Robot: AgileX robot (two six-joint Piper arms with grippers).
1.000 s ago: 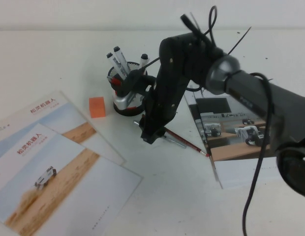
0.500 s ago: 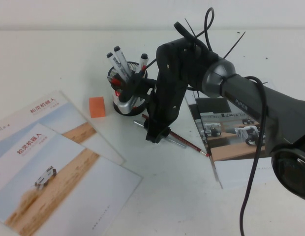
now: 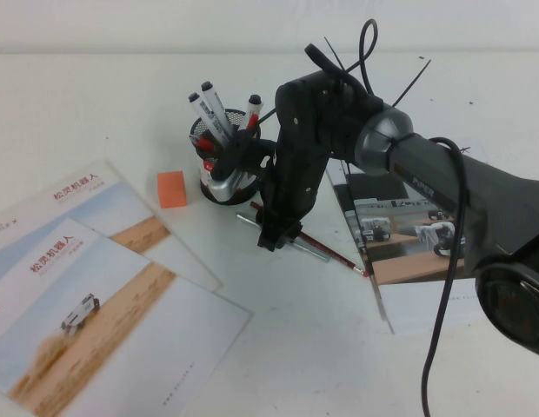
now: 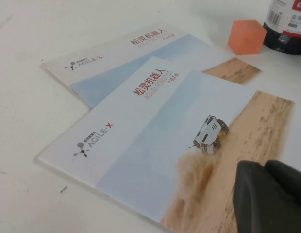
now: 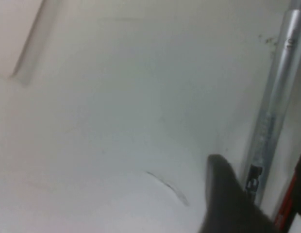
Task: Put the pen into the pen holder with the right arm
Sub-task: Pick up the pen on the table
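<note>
The silver-grey pen (image 3: 315, 253) lies flat on the table, beside a dark-red pencil (image 3: 339, 258). The pen also shows in the right wrist view (image 5: 278, 92). My right gripper (image 3: 270, 242) points down over the pen's middle. It is open, with one dark finger (image 5: 228, 204) just beside the pen and the other partly in that view. The black mesh pen holder (image 3: 222, 176) stands just left of the arm and holds white markers. My left gripper (image 4: 264, 169) is shut and empty over a brochure.
An orange block (image 3: 172, 188) sits left of the holder. Two brochures (image 3: 96, 287) lie at the front left. An open booklet (image 3: 409, 234) lies on the right, under the right arm. The pencil (image 5: 297, 194) lies close beside the pen.
My right arm has shifted slightly right and settled its gripper closer onto the pen. The pen, pencil and holder have not moved.
</note>
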